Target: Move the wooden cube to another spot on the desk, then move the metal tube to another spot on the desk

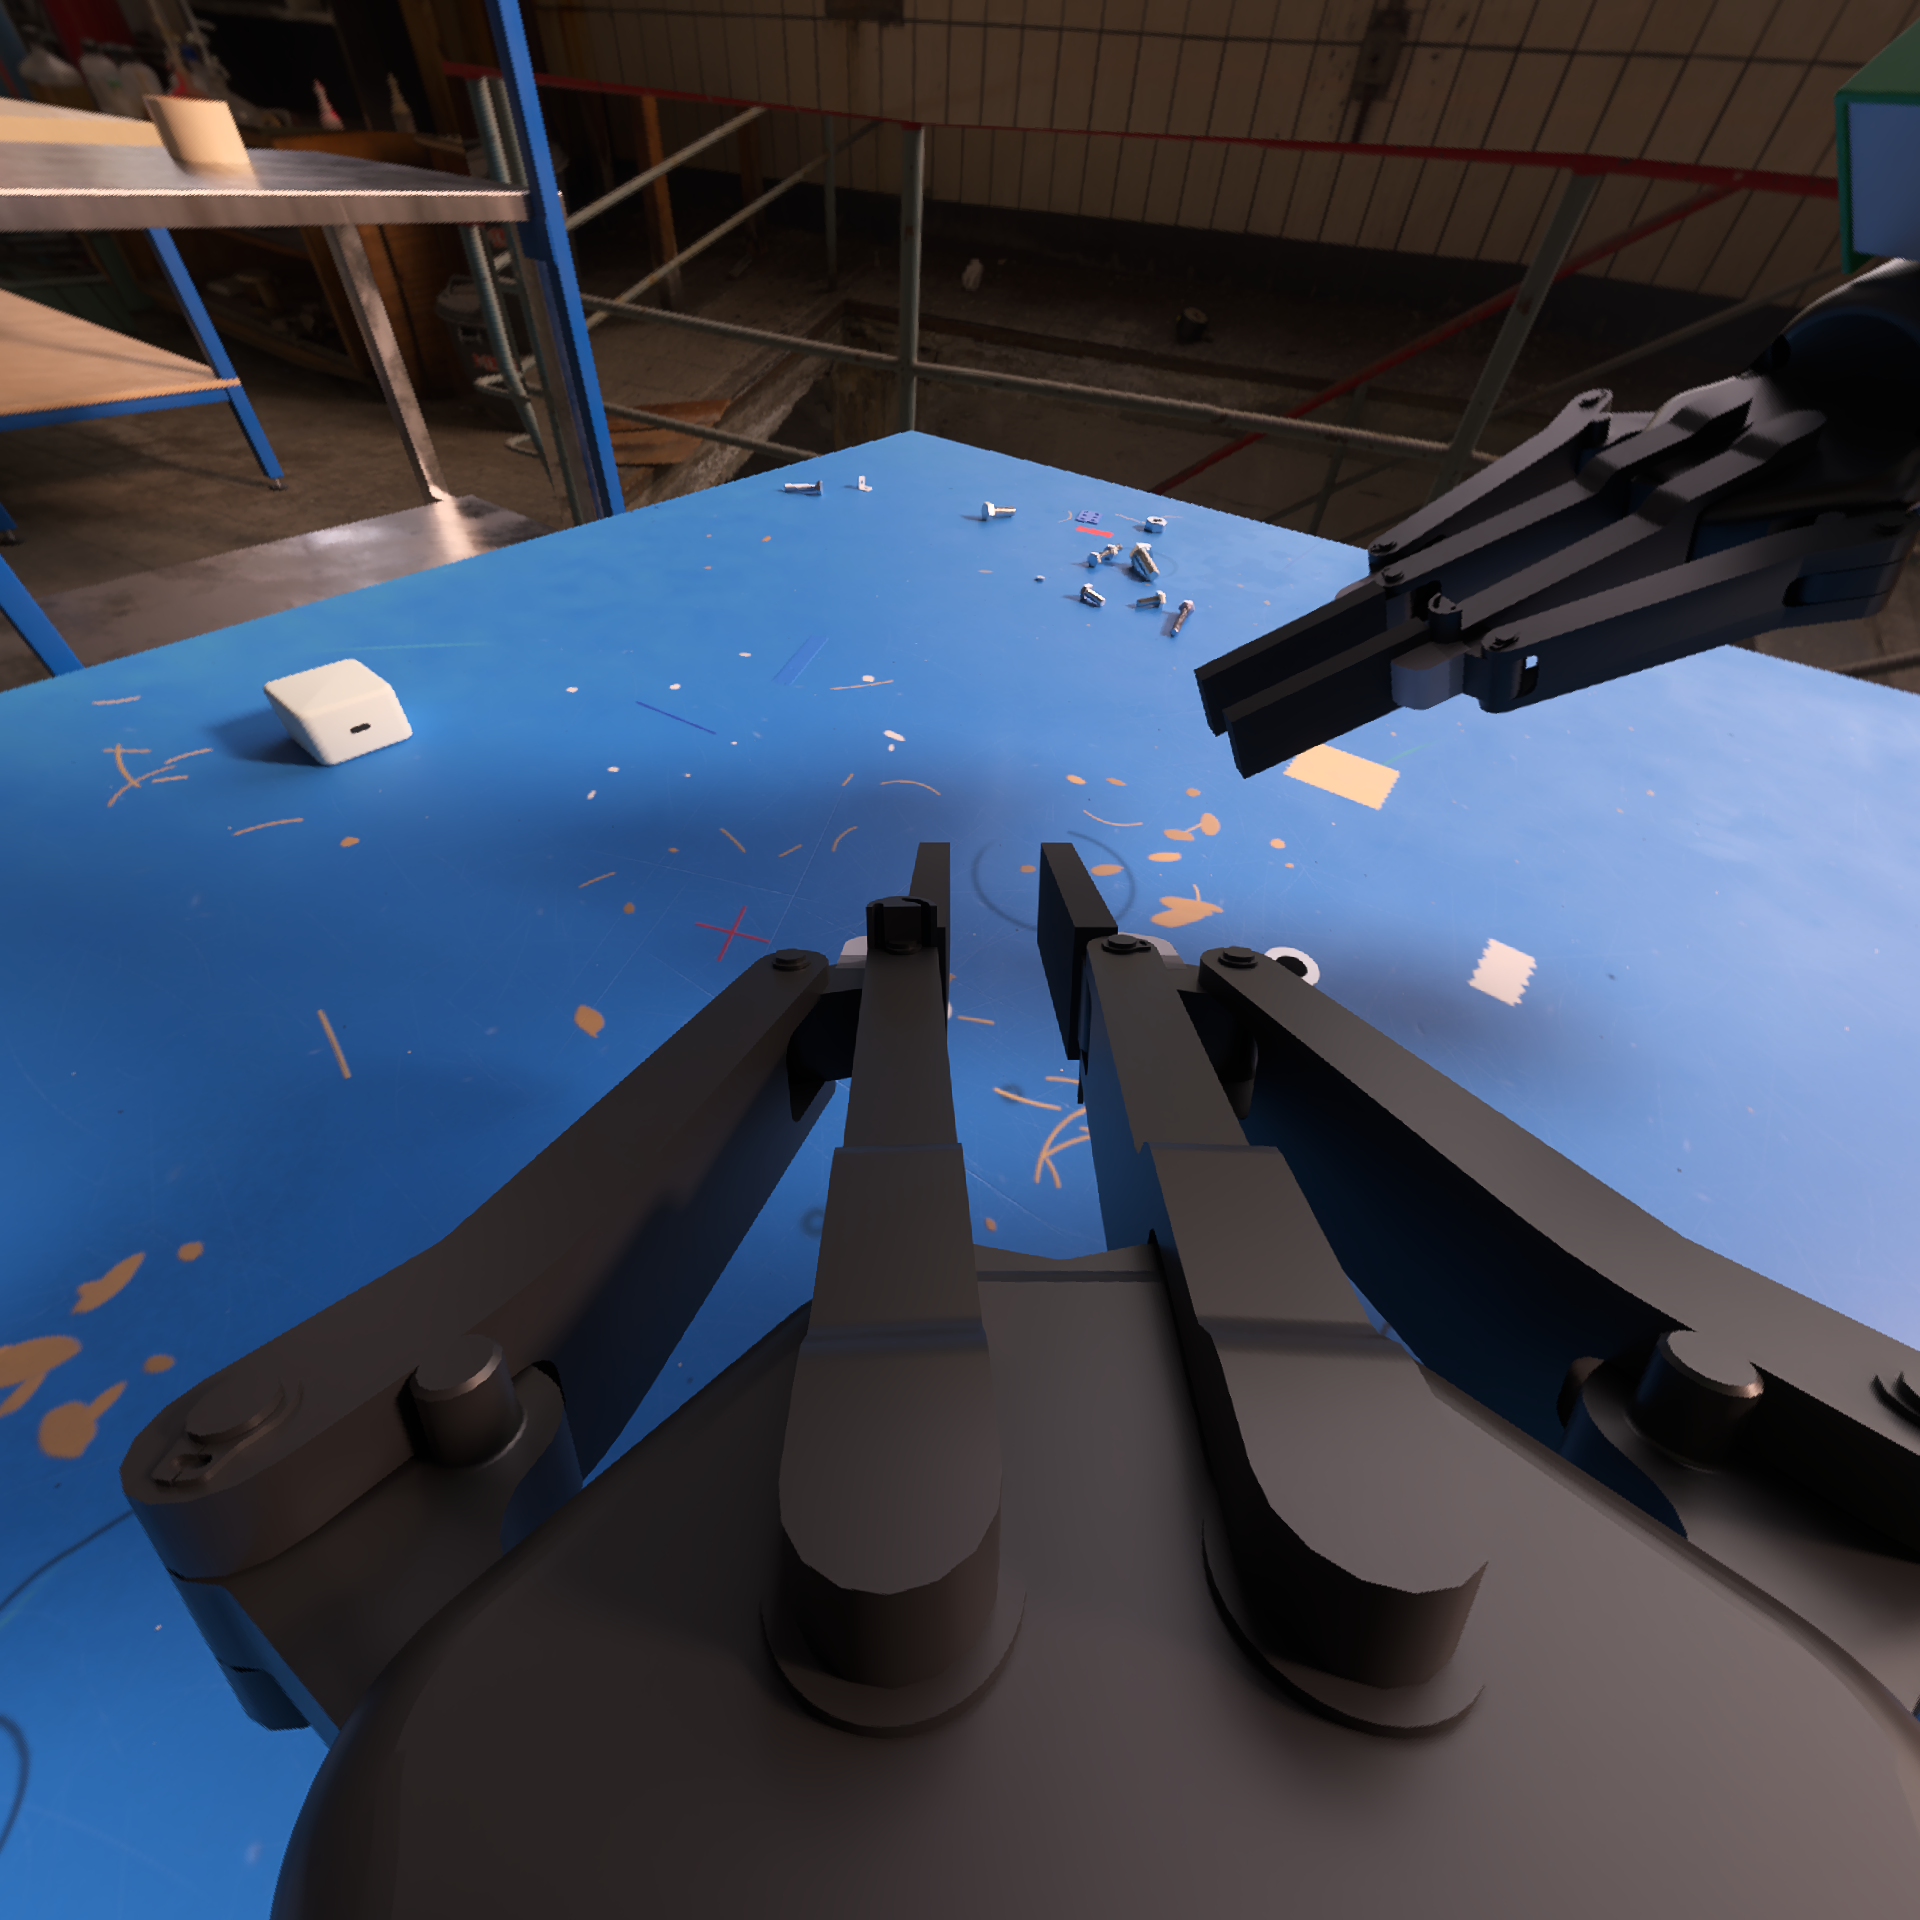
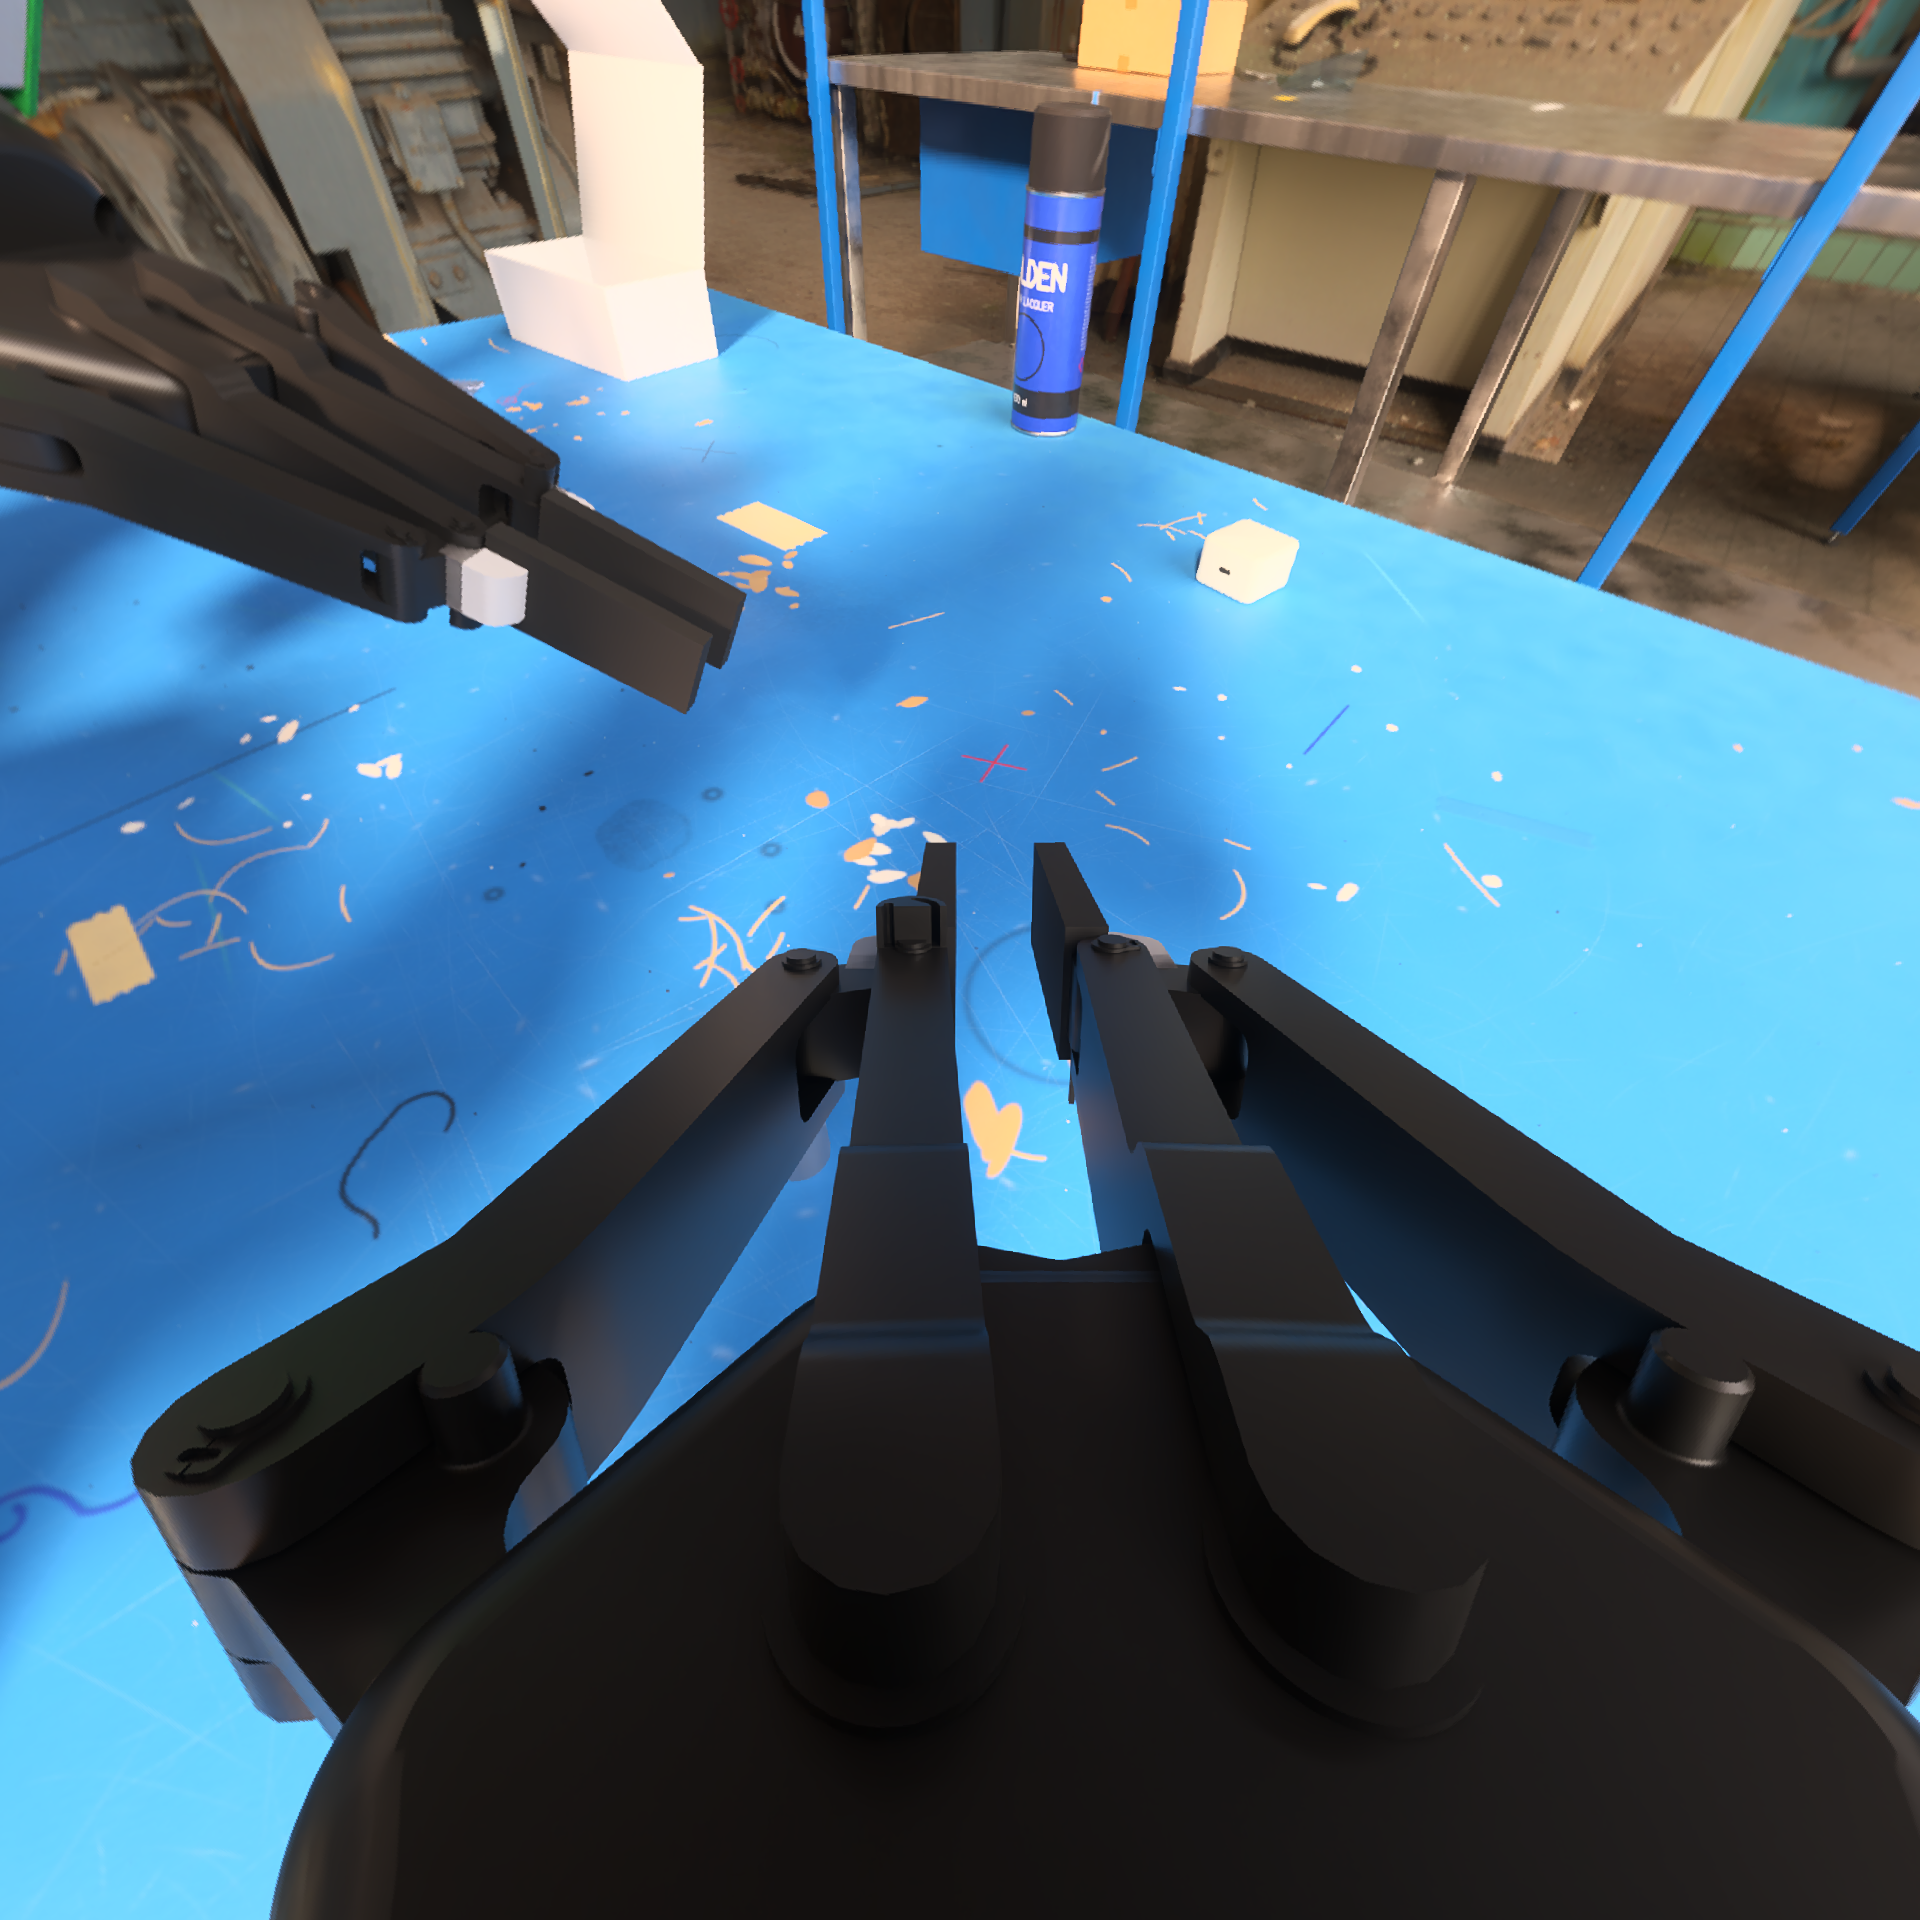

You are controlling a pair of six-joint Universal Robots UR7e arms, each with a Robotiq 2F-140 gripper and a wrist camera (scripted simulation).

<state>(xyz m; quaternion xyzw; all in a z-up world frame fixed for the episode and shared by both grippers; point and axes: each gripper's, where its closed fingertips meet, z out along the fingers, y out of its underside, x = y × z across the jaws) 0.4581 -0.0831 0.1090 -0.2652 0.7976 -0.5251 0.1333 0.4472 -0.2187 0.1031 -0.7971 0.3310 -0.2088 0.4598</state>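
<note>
No wooden cube shows in either view, but a metal tube shows partly behind my left gripper's right finger in the left wrist view. My left gripper (image 1: pixel 992 862) hovers over the blue desk (image 1: pixel 499 935), jaws shut with only a narrow slit between the pads, holding nothing. My right gripper (image 2: pixel 992 862) hovers over the desk (image 2: pixel 1558 935) the same way, shut and empty. Each gripper also shows in the other's view: the right gripper (image 1: pixel 1221 722) at the upper right of the left wrist view, the left gripper (image 2: pixel 712 655) at the upper left of the right wrist view. The two point roughly toward each other.
A small white box (image 1: pixel 338 712) (image 2: pixel 1247 561) lies on the desk. Several loose screws (image 1: pixel 1138 577) lie near the far corner. A blue spray can (image 2: pixel 1055 270) and a white angular block (image 2: pixel 613 260) stand at the desk's far edge. A metal shelf (image 1: pixel 260 192) stands beyond.
</note>
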